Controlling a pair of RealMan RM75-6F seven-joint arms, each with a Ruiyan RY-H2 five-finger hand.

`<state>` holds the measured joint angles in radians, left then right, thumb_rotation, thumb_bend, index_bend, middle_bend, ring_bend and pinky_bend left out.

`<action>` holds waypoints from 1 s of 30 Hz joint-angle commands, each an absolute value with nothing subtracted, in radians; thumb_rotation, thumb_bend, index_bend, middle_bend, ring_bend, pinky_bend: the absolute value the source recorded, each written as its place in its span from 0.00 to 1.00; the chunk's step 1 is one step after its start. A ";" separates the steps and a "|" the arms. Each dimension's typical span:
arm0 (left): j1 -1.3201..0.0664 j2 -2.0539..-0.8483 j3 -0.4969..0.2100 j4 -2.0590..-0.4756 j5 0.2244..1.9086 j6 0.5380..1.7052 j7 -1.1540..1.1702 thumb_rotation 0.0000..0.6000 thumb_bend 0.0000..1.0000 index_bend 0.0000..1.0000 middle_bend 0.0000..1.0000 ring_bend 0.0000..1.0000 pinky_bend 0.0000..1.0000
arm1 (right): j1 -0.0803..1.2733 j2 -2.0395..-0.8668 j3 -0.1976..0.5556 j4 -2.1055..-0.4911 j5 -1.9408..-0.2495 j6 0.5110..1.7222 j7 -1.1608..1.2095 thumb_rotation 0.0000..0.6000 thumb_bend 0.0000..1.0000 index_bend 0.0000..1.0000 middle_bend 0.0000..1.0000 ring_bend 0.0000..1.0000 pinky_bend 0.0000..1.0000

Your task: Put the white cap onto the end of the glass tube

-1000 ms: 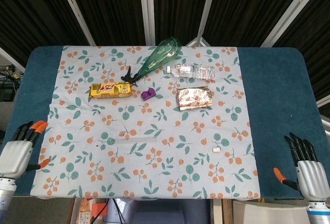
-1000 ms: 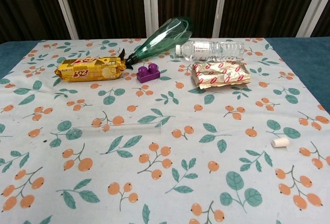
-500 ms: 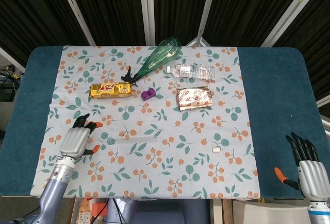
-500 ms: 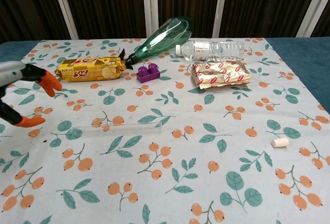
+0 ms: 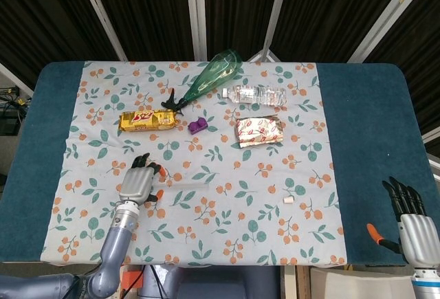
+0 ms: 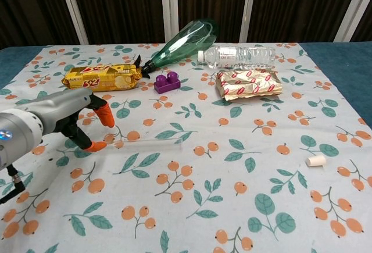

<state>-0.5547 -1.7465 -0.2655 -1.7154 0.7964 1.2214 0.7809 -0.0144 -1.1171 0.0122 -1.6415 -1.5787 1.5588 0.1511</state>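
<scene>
Left hand (image 6: 70, 122) open over the left end of the glass tube (image 6: 145, 144) lying mid-surface: you close low around it without rolling it, while your right hand (image 5: 410, 220), fingers apart at the right near corner, stays still.

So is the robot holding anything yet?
No, nothing. The left hand hovers open by one end of the glass tube, fingers apart. The right hand is open, away from the white cap.

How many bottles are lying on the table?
2. The green bottle lies at the far side, neck pointing toward the yellow snack packet. The clear water bottle lies right beside it, behind the foil packet. None seem hidden.
</scene>
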 commanded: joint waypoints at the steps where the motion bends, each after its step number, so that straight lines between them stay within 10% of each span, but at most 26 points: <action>1: -0.584 -1.784 -0.282 -1.687 0.761 1.239 0.803 1.00 0.40 0.42 0.31 0.00 0.00 | -0.014 -1.117 0.012 -1.642 -1.578 1.559 0.153 1.00 0.31 0.00 0.00 0.00 0.00; 30: -0.677 -1.919 -0.280 -1.601 0.677 1.316 0.870 1.00 0.41 0.47 0.31 0.00 0.00 | -0.016 -1.111 0.011 -1.648 -1.574 1.553 0.166 1.00 0.31 0.00 0.00 0.00 0.00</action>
<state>-0.6753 -1.9167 -0.2792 -1.6027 0.6789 1.3150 0.8685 -0.0156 -1.1114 0.0111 -1.6480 -1.5738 1.5535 0.1659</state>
